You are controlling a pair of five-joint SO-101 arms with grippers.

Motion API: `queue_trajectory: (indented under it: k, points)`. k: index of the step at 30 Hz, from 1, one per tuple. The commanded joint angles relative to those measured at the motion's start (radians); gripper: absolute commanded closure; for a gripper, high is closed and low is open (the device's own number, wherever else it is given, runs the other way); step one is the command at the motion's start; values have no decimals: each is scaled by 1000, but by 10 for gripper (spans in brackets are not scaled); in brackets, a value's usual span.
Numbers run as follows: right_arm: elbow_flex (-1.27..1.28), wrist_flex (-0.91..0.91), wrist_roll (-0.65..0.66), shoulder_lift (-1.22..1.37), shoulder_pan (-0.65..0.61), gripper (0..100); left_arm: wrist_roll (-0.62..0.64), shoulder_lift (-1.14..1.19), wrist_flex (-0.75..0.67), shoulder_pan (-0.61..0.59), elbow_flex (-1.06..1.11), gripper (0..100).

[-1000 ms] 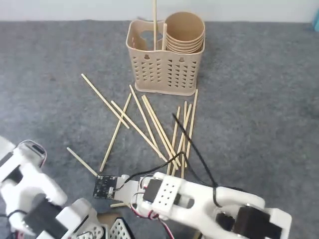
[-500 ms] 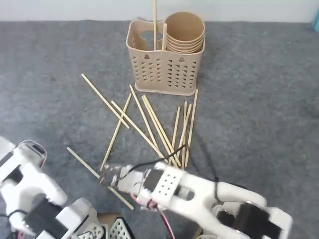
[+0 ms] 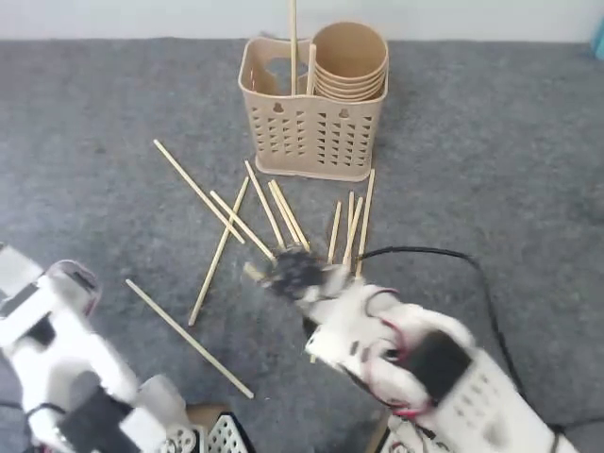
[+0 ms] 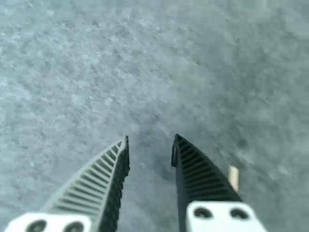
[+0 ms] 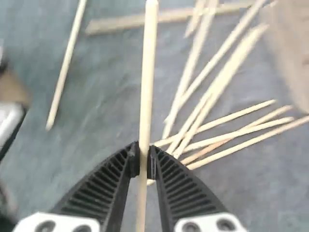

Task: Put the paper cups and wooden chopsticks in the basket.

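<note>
The beige basket (image 3: 311, 132) stands at the far middle of the grey carpet, with stacked paper cups (image 3: 349, 52) in one side and an upright chopstick (image 3: 293, 38) in the other. Several wooden chopsticks (image 3: 222, 247) lie scattered in front of it. My right gripper (image 3: 288, 272) (image 5: 143, 157) hovers over that pile, shut on one chopstick (image 5: 147, 72), which runs straight out past its fingertips. My left gripper (image 4: 149, 145) is open low over bare carpet with nothing between its fingers. A chopstick end (image 4: 233, 176) lies just beside one finger.
One chopstick (image 3: 189, 338) lies apart at the near left, between the two arms. The left arm's white body (image 3: 66, 363) fills the near left corner. A black cable (image 3: 425, 253) loops over the carpet right of the right arm.
The right gripper has swung from the near left toward the chopstick pile and the basket, now carrying a chopstick. The chopstick at the near left is uncovered. The left arm shifted slightly.
</note>
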Motion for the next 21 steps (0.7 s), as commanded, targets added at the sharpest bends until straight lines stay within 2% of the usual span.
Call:
queue_trajectory:
  k: [1, 5, 9, 14, 21]
  points:
    - [37, -56, -75, -170, 104, 990, -2, -230, 60, 130, 114, 877]
    - [71, -59, -60, -194, 133, 990, -2, -379, 89, 262, 188, 877]
    - [72, -53, -60, -194, 131, 990, 3, -376, 91, 344, 186, 877]
    - [72, -53, -60, -194, 131, 990, 6, -204, 74, 364, 122, 877]
    - [72, -53, -60, -202, 131, 990, 8, 69, 183, 367, -67, 881]
